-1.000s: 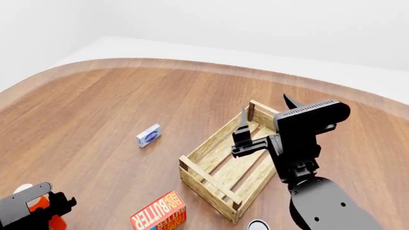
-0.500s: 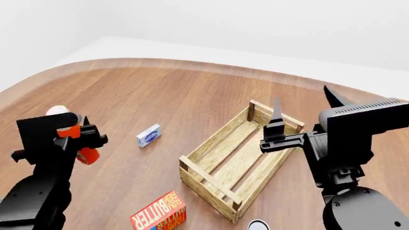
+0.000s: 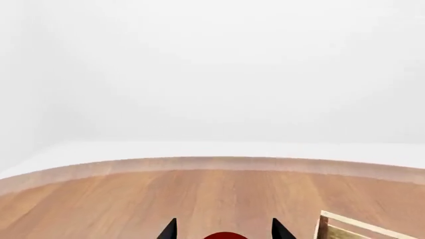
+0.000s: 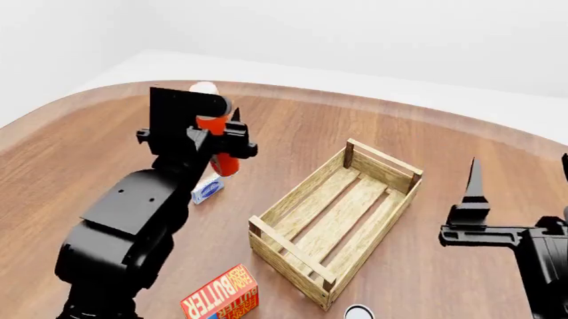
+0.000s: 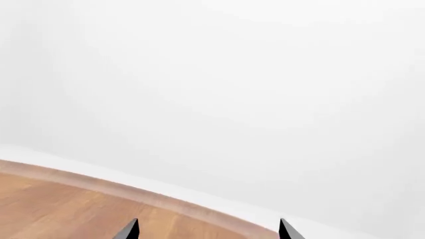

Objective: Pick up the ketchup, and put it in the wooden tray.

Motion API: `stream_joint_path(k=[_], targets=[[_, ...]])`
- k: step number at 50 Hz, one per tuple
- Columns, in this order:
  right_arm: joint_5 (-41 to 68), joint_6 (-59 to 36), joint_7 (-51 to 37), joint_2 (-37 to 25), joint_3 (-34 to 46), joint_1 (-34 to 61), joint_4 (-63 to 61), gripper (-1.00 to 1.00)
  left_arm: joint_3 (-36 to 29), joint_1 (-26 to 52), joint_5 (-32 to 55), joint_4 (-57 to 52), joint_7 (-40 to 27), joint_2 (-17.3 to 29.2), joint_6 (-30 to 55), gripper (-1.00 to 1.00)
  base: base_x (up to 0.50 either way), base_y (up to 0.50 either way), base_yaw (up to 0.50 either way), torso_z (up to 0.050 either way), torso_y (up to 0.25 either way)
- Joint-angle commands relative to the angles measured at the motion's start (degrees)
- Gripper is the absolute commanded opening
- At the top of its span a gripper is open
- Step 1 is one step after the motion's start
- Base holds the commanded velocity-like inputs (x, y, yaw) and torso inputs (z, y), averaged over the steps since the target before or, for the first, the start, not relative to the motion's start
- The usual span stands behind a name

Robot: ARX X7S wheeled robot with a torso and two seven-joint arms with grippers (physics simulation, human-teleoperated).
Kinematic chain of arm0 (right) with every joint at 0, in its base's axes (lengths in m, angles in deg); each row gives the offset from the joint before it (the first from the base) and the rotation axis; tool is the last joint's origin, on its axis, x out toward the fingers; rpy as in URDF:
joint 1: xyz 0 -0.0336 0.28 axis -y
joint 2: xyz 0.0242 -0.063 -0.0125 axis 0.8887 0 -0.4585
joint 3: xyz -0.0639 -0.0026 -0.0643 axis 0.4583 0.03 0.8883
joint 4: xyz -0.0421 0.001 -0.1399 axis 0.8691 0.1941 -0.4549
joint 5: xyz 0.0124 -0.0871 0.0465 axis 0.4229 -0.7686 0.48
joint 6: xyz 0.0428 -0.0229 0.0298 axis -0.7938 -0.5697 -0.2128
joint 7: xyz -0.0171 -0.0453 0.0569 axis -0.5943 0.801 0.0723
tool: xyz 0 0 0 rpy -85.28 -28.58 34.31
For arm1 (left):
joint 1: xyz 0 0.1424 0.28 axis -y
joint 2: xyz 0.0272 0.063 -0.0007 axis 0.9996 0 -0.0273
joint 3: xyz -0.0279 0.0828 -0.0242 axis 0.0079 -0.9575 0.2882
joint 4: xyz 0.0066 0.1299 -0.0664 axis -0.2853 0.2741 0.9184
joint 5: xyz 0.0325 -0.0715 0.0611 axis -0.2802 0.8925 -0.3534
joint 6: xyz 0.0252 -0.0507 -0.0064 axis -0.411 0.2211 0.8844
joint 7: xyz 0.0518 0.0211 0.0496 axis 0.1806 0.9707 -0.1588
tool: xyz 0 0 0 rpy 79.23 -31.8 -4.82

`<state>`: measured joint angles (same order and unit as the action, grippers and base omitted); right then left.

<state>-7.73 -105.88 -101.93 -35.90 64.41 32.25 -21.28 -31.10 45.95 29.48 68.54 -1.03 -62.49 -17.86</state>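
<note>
My left gripper [image 4: 219, 136] is shut on the ketchup [image 4: 225, 163], a red-orange bottle with a white cap. It holds the bottle nearly upright above the table, left of the wooden tray [image 4: 293, 207]. In the left wrist view the bottle's red body [image 3: 224, 236] shows between the two black fingertips [image 3: 169, 230], with a tray corner [image 3: 325, 225] to one side. The pale slatted tray lies empty in the middle of the table. My right gripper [image 4: 519, 183] is open and empty, right of the tray, and its wrist view shows only wide-apart fingertips [image 5: 129, 231] over the table edge.
A small blue-and-white box [image 4: 206, 188] lies under the raised left arm. A red-and-orange butter box [image 4: 220, 296] lies at the near edge, left of the tray's near corner. A white round thing [image 4: 358, 312] shows at the bottom edge. The curved table edge runs behind.
My left arm has risen from the near left and carried the ketchup up and right towards the tray. My right arm has swung right, away from over the tray.
</note>
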Motion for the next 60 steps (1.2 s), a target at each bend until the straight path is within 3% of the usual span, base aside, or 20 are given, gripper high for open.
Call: stream_joint_path(k=[1, 7, 14, 20, 28, 32, 42, 60], targets=[[11.4, 13.1, -12.9, -11.6, -9.6, -18.1, -1.9, 1.00, -6.9, 9.4, -1.3, 10.3, 0.0, -7.7, -2.4, -1.00, 0.00, 0.00, 0.00, 0.000, 0.000], [10.5, 21.1, -15.3, -13.0, -13.8, -28.8, -1.9, 1.00, -11.0, 15.3, -0.2, 22.2, -1.3, -10.5, -8.7, -1.00, 0.00, 0.00, 0.00, 0.000, 0.000], [6.0, 36.3, -16.2, -12.0, -21.3, -49.8, -2.0, 1.00, -24.0, 22.5, 11.0, 35.1, -6.8, -10.7, -18.6, -1.00, 0.00, 0.00, 0.00, 0.000, 0.000], [2.6, 34.6, -8.7, -3.1, -24.2, -49.9, -2.0, 1.00, -38.3, 27.9, 25.2, 41.1, -11.5, -10.7, -25.2, -1.00, 0.00, 0.00, 0.00, 0.000, 0.002], [0.6, 34.1, -4.1, 3.6, -26.1, -49.9, -2.0, 1.00, -66.6, 37.4, 52.8, 46.8, -17.5, -10.7, -38.9, -1.00, 0.00, 0.00, 0.00, 0.000, 0.000], [0.2, 33.9, -2.8, 5.9, -27.0, -49.9, -2.0, 1.00, -74.5, 39.6, 60.6, 45.8, -19.4, -10.7, -42.6, -1.00, 0.00, 0.00, 0.00, 0.000, 0.000], [1.4, 32.9, -4.6, 6.2, -28.1, -49.9, -2.0, 1.00, -76.7, 39.8, 64.3, 43.4, -21.6, -10.8, -43.5, -1.00, 0.00, 0.00, 0.00, 0.000, -0.072], [1.0, 32.3, -5.9, 5.8, -28.0, -49.9, -2.0, 1.00, -76.7, 39.5, 63.5, 41.2, -23.2, -10.8, -44.9, -1.00, 0.00, 0.00, 0.00, 0.000, -0.099]])
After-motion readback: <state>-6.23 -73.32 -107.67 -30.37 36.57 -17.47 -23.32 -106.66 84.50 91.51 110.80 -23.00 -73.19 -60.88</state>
